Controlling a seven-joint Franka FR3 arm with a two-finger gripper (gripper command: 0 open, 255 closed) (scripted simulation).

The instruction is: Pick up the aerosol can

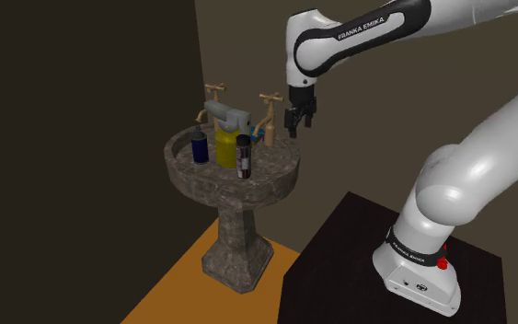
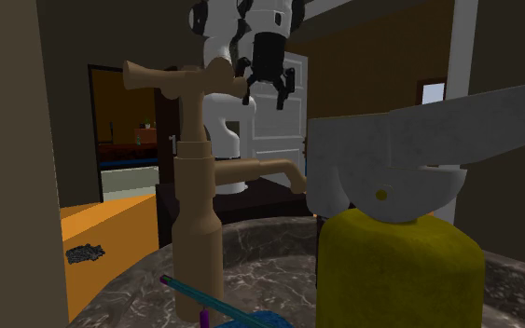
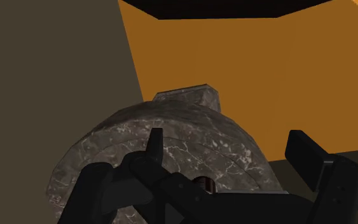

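A dark aerosol can (image 1: 243, 157) with a pale label stands upright at the front of the stone basin (image 1: 275, 177), beside a yellow spray bottle (image 1: 224, 145) that has a grey trigger head. My black gripper (image 1: 301, 125) hangs open, empty, above the basin's rim on the shoulder view's right, higher than the can and apart from it. In the second exterior view the gripper (image 2: 269, 91) shows far behind the tap (image 2: 200, 200), and the yellow bottle (image 2: 395, 270) looms close. In the wrist view the open gripper (image 3: 231, 154) looks down past the basin's outer wall (image 3: 190, 137).
A small blue container (image 1: 198, 145) stands on the basin's other side. Two tan cross-handled taps (image 1: 268, 103) rise at the basin's back, close to a wall corner. The basin sits on a stone pedestal (image 1: 236, 253) over an orange floor (image 1: 178, 295). A purple stick (image 2: 200, 303) lies by the tap.
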